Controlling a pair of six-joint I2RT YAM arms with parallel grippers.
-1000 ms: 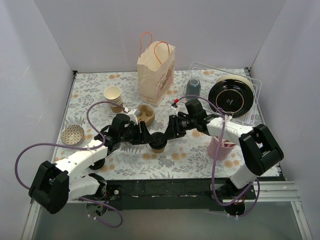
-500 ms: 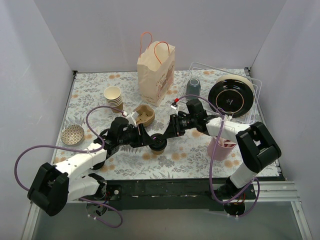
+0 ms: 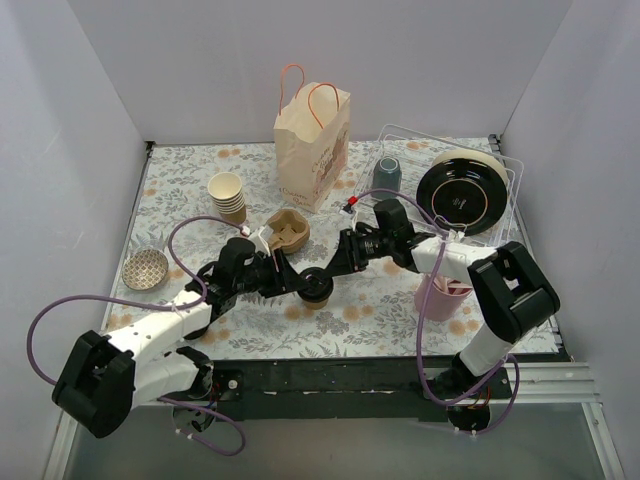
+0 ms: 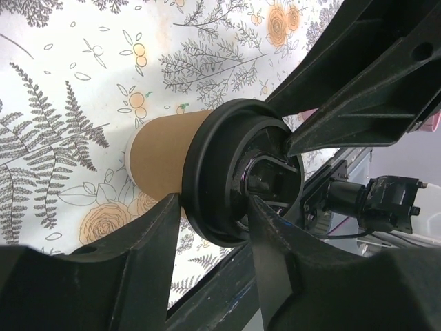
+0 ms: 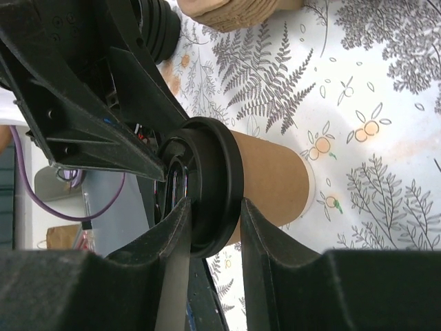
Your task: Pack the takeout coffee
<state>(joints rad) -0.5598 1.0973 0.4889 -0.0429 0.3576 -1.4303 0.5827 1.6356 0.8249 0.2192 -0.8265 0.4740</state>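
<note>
The takeout coffee [image 3: 317, 288], a kraft-brown cup with a black lid, stands on the floral table mat between the two arms. My left gripper [image 3: 300, 283] comes in from the left and is shut on the lid's rim. In the left wrist view one finger [image 4: 155, 234] is under the rim against the cup [image 4: 162, 148] and the other lies on the lid top [image 4: 227, 172]. My right gripper [image 3: 334, 271] comes in from the right and pinches the same lid [image 5: 213, 179] above the cup wall [image 5: 272, 179]. The paper bag [image 3: 312, 145] stands upright behind them.
A stack of lidless cups [image 3: 228, 196] and a cardboard cup carrier [image 3: 288, 230] are back left. A small bowl [image 3: 146, 268] is at the left. A clear rack [image 3: 510, 172] holds a grey mug [image 3: 387, 175] and a black plate [image 3: 462, 193]. A pink cup [image 3: 440, 297] stands right.
My left arm has shifted a little, its wrist settling lower and leftward while its fingers stay at the lid. The cup and the right arm have hardly moved.
</note>
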